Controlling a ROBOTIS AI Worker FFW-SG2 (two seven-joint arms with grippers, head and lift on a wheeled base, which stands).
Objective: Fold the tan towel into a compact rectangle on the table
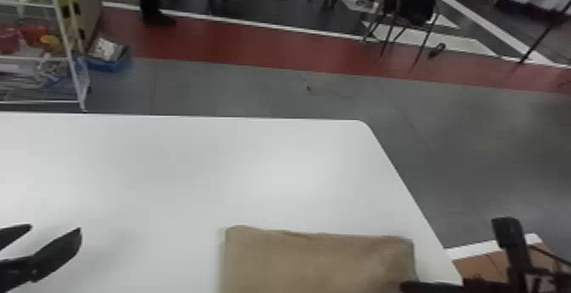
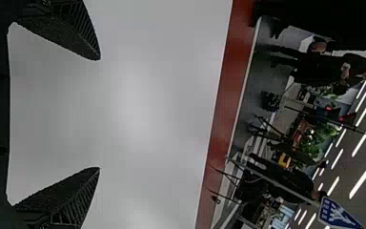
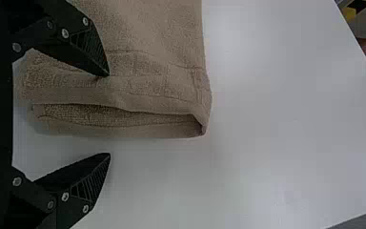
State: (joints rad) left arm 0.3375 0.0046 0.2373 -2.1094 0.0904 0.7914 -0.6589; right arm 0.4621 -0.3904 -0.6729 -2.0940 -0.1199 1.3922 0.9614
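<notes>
Tan towel (image 1: 314, 262) folded in layers, flat on the white table (image 1: 178, 164) at the near side, close to the slanting right edge. Right gripper (image 1: 433, 287) at its right end, fingers spread wide, nothing clasped: in the right wrist view one finger is over the cloth, the other over bare tabletop, the layered edge between – contact with the towel hard to judge from here. Left gripper (image 1: 55, 228) well apart, above the table's left part – fingers wide open, empty.
</notes>
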